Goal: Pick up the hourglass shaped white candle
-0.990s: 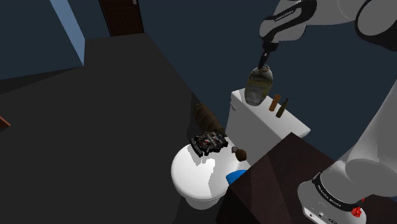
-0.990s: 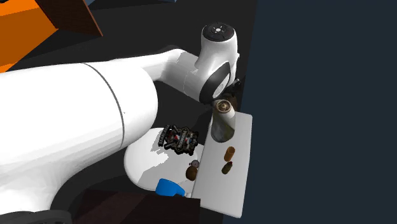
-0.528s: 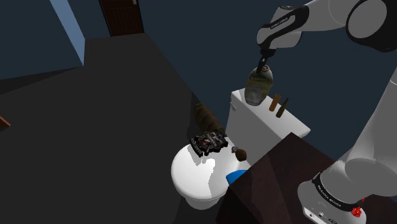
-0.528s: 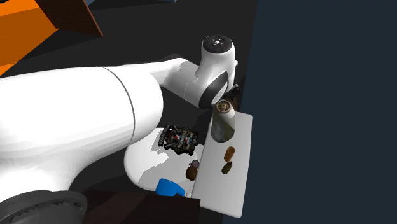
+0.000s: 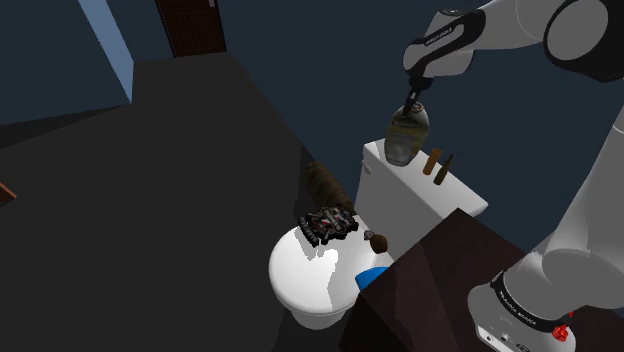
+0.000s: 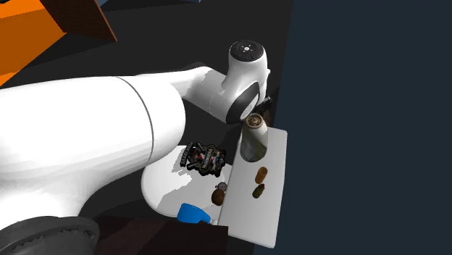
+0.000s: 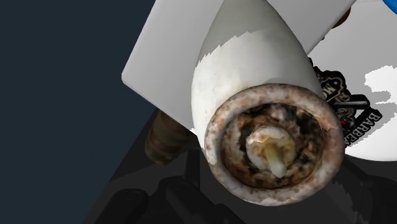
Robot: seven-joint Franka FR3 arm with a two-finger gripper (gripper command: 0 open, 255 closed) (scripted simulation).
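Candle (image 5: pixel 407 135) stands upright at one end of the toilet tank lid (image 6: pixel 250 221). It's off-white with a browned rim and a stub of wick.
Gripper (image 5: pixel 414 97) sits at the candle top, tilted to the candle's axis. The wrist view looks at an angle onto the rim and wick.
Jaws: can't tell if they're open or closed, or whether they have the candle.
The base looks seated on the tank lid, so I'd call it not lifted yet.
My read on the tilted approach: the wall runs right behind the tank lid, so there's no room to come in from that side. The narrow waist below the rim is also the natural place to grip.
Two small brown items (image 6: pixel 261 174) lie further along the tank lid, apart from the candle. A straight vertical lift should clear them.
Risk: a grip high on the flared rim could slip or tip the candle.
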